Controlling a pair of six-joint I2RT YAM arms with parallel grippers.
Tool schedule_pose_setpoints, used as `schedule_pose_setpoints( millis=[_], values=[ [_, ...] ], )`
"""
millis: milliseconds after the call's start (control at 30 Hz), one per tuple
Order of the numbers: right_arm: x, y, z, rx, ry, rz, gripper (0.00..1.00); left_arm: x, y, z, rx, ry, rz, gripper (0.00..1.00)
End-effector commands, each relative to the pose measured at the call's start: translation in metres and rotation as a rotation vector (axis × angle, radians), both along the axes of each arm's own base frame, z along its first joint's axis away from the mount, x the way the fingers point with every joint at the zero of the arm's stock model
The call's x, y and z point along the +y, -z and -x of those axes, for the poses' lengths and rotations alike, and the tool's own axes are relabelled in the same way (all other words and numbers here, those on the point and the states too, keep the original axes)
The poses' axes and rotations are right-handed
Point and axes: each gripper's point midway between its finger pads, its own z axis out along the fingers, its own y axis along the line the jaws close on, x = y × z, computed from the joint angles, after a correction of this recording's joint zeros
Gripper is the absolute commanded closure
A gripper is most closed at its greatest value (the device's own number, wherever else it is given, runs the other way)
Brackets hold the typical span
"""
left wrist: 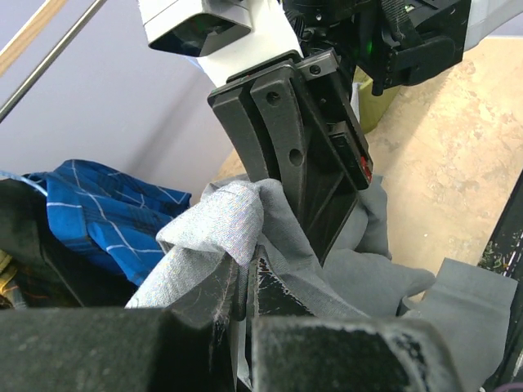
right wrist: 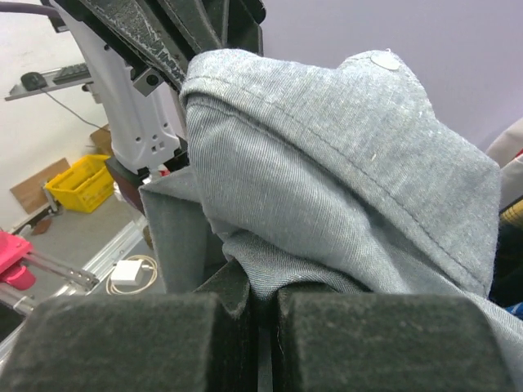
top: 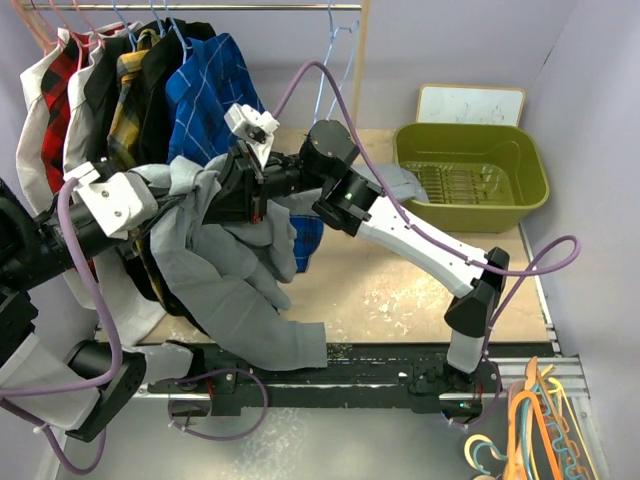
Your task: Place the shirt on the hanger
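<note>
The shirt [top: 230,290] hung in a crumpled bunch below the rail [top: 200,7], forward of the clothes crowded along it, with its lower folds trailing far beneath. It was not on the hanger [top: 348,62], which dangled bare from the rail's right end, well apart from the cloth.

My 2 grippers met in the bunch, just beside each other. The left gripper [left wrist: 248,286] was clamped tight on a fold of grey fabric. The right gripper [right wrist: 261,306] was pinched down on another fold, a seamed edge with what looked like 1 button above its fingers. I could not tell which part of the shirt either pinch held.

I judged the step in hand to be sorting out the grip, finding the collar or a shoulder before any approach to the hanger. To do that well, I reckoned 1 gripper should hold firm while the other worked along the seam. The 2 should then draw apart slowly, so the soft cloth opened instead of slipping free. The blue checked shirt [top: 215,85] hung from the rail right behind my wrists, so I thought it wise to work forward of the rail and avoid snagging it.
</note>
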Motion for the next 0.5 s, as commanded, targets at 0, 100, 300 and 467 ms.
schedule_pose_setpoints(
  millis=[0, 100, 300, 467],
  values=[
    [-0.027, -0.043, 0.025, -0.080, -0.088, -0.120, 1.00, 0.004, -0.010, -0.003, -0.033, -0.034, 0.025, 1.00],
    [-0.039, -0.022, -0.006, -0.030, 0.044, -0.104, 1.00, 0.003, -0.002, -0.020, 0.010, -0.066, 0.025, 1.00],
    [-0.100, 0.093, -0.100, 0.265, 0.381, 0.045, 0.92, -0.015, 0.041, -0.071, 0.178, -0.093, 0.029, 1.00],
    [-0.139, 0.149, -0.118, 0.283, 0.658, 0.185, 0.28, -0.045, 0.084, -0.098, 0.340, -0.040, 0.053, 1.00]
  ],
)
